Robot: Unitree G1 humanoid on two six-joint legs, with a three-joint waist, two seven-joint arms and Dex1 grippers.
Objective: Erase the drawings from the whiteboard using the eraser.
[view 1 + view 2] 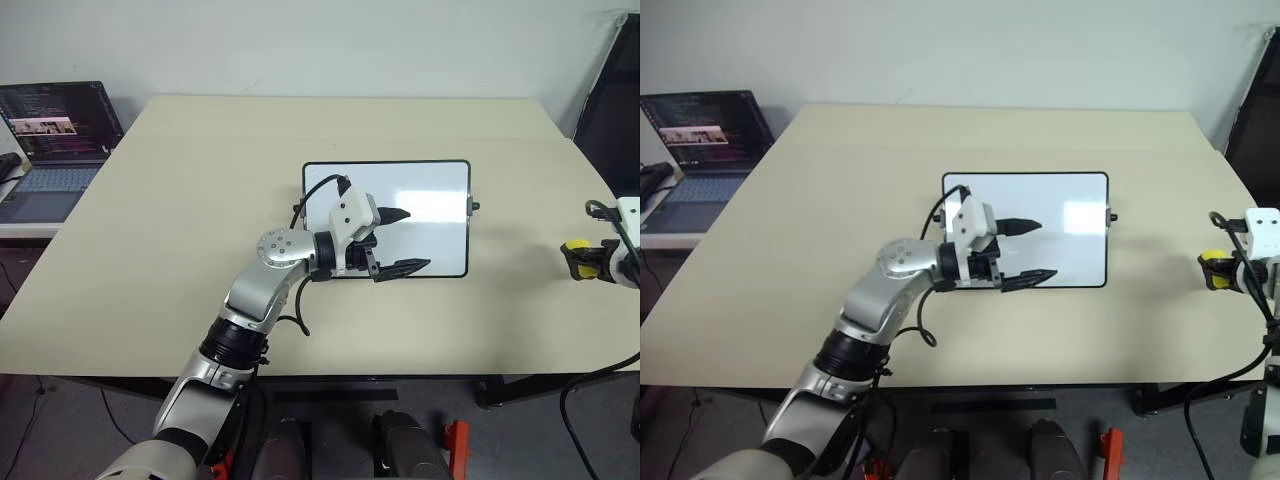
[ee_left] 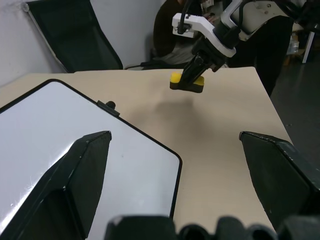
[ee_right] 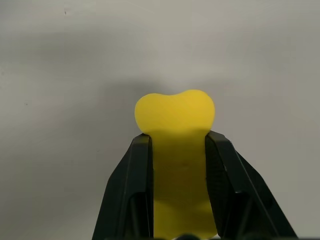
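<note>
The whiteboard [image 1: 430, 195] lies flat on the tan table [image 1: 180, 230], right of centre. Its visible surface is plain white with a glare patch. The drawings are hidden or out of view, and my left arm covers the board's near left part. My left gripper [image 1: 415, 240] hovers over that part, pointing right, open with nothing between its fingers. Far right, off the board and just above the table, my right gripper [image 1: 588, 262] is shut on the yellow eraser [image 1: 575, 256]. In the right wrist view the eraser [image 3: 175, 115] sticks out past the pinching fingertips. In the left wrist view the eraser [image 2: 186, 83] hangs beyond the board's corner.
An open laptop [image 1: 52, 140] sits on a side desk at the far left. A black chair [image 1: 612, 100] stands past the table's right edge. Bare table [image 1: 1160, 300] lies between the board and the right gripper.
</note>
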